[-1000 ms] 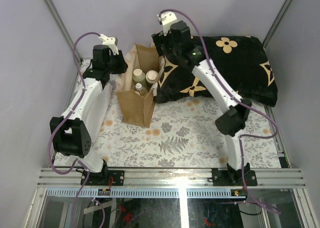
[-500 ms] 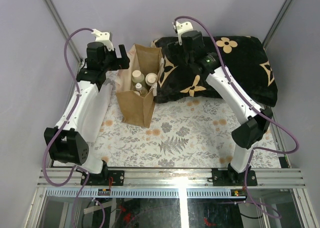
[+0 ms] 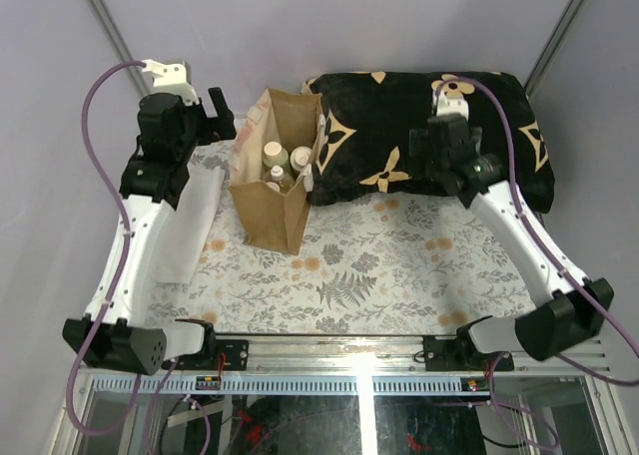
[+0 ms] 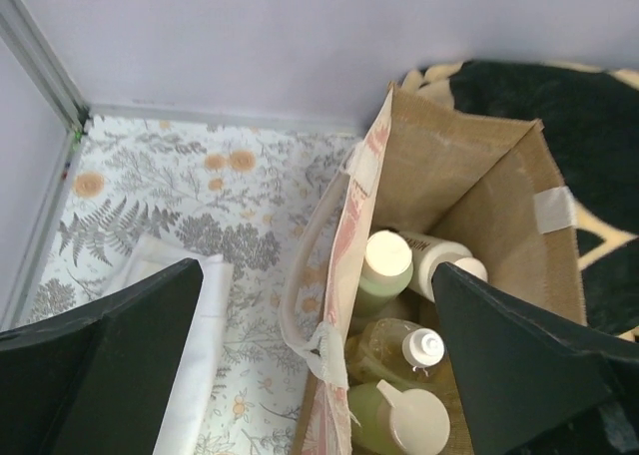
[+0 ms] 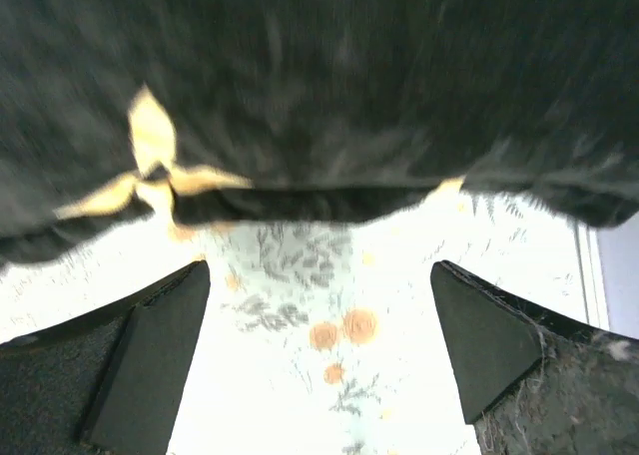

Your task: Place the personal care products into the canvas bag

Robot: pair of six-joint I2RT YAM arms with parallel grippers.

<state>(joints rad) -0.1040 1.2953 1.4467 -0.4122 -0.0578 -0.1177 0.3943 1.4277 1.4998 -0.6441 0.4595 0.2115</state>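
The tan canvas bag [image 3: 268, 214] stands upright at the back left of the table, its mouth open. Inside it are the personal care products: a pale-capped green bottle [image 4: 384, 270], a cream bottle [image 4: 436, 252], a clear amber bottle [image 4: 391, 347] and a green flip-cap bottle [image 4: 399, 420]. My left gripper [image 3: 222, 118] hangs open and empty just left of the bag's mouth; in the left wrist view its open jaws [image 4: 317, 275] straddle the bag's pale handle strap [image 4: 300, 305] without touching it. My right gripper [image 3: 431, 166] is open and empty over the cushion's front edge [image 5: 319, 270].
A big black cushion [image 3: 449, 106] with beige flower marks fills the back right, touching the bag's right side. A white folded cloth [image 3: 185, 226] lies left of the bag under the left arm. Metal frame posts and grey walls close in the back and sides.
The left gripper opened and drew back to the left, away from the bag's mouth. The right arm swung right, from beside the bag to above the cushion's front edge.
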